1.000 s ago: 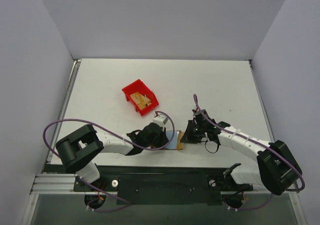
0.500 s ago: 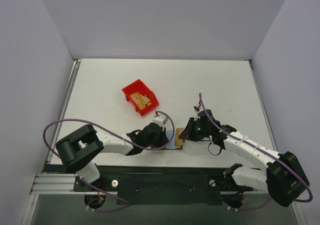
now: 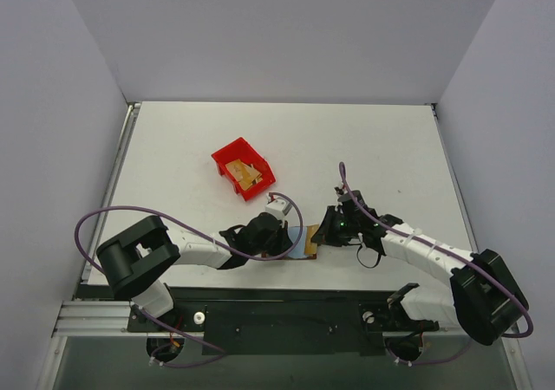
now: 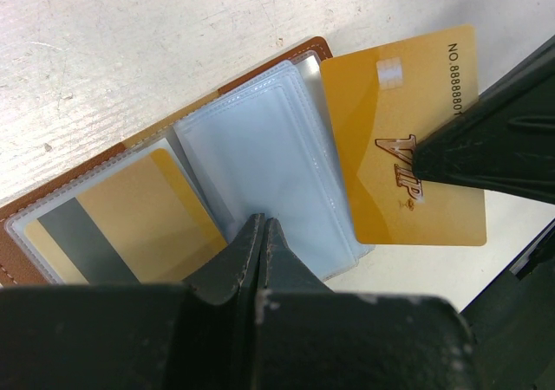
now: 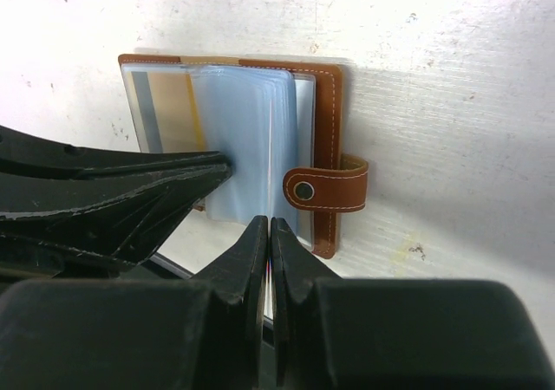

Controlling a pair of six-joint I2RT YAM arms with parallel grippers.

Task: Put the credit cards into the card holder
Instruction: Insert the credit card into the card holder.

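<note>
The card holder [image 4: 314, 46] lies open between both arms, its light blue pocket panels [image 4: 260, 156] fanned out. A gold card with a dark stripe [image 4: 113, 225] sits in the left pocket. My left gripper [image 4: 262, 225] is shut, its tips pressing on a panel. My right gripper [image 5: 269, 227] is shut on a gold VIP credit card [image 4: 403, 156], seen edge-on in the right wrist view. That card's edge meets the right side of the panels. From above, the card holder [image 3: 303, 244] sits between the left gripper [image 3: 289, 244] and the right gripper [image 3: 320, 233].
A red plastic bin [image 3: 229, 158] stands behind the left arm with more gold cards [image 3: 251, 175] in it. The holder's snap tab [image 5: 328, 187] points toward the right arm. The table's near edge [image 3: 286, 279] runs just below the holder.
The right arm's elbow swung out to the right and came back, while its gripper stayed at the card holder with the card. The left arm has not moved.
</note>
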